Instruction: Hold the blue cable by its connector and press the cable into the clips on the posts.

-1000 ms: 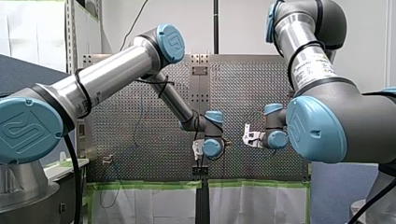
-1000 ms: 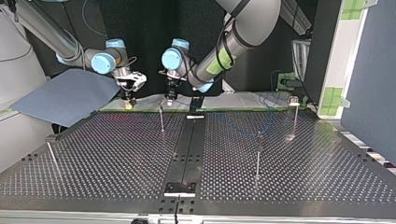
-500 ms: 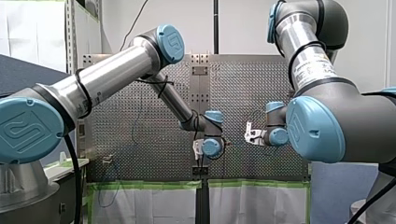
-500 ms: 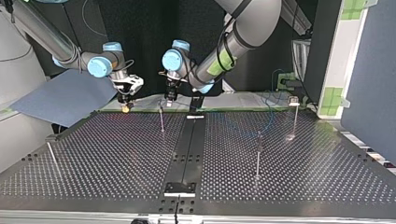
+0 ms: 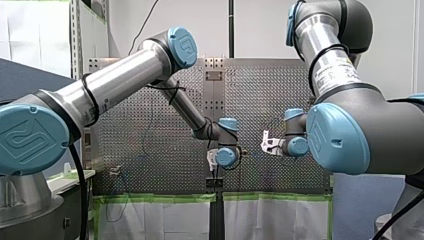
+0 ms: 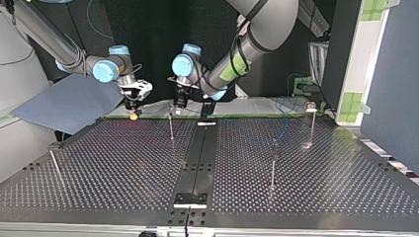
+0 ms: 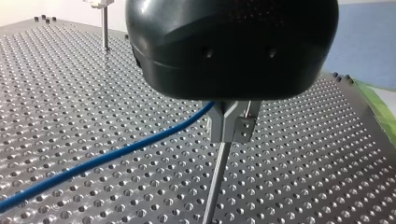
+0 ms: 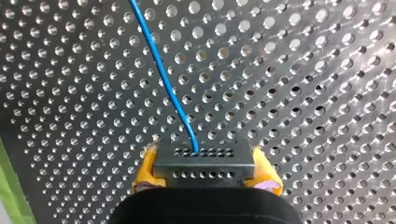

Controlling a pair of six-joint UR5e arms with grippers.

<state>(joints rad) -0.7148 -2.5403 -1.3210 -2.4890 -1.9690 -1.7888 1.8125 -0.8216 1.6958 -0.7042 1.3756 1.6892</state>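
In the right wrist view my right gripper [image 8: 204, 173] has its yellow pads [image 8: 145, 169] shut on a black connector [image 8: 204, 157], and the blue cable [image 8: 161, 70] runs ahead from it over the perforated table. In the left wrist view my left gripper [image 7: 229, 135] is shut on the blue cable [image 7: 107, 156], right at the top of a thin post [image 7: 212, 186]; the clip itself is hidden. In the top view my right gripper [image 6: 133, 111] hangs at the back left. My left gripper [image 6: 179, 106] hangs beside it, over the post [image 6: 171, 127].
More posts stand on the table: one at the top view's middle right [image 6: 272, 165], one at the back right [image 6: 312, 122] and one leaning at the front left [image 6: 54, 165]. A black rail [image 6: 197, 163] runs down the table's middle. A blue-grey sheet [image 6: 69, 101] lies beyond the back left edge.
My right gripper has shifted a little toward the top view's left with the connector. My left gripper has barely moved and stays at the post.
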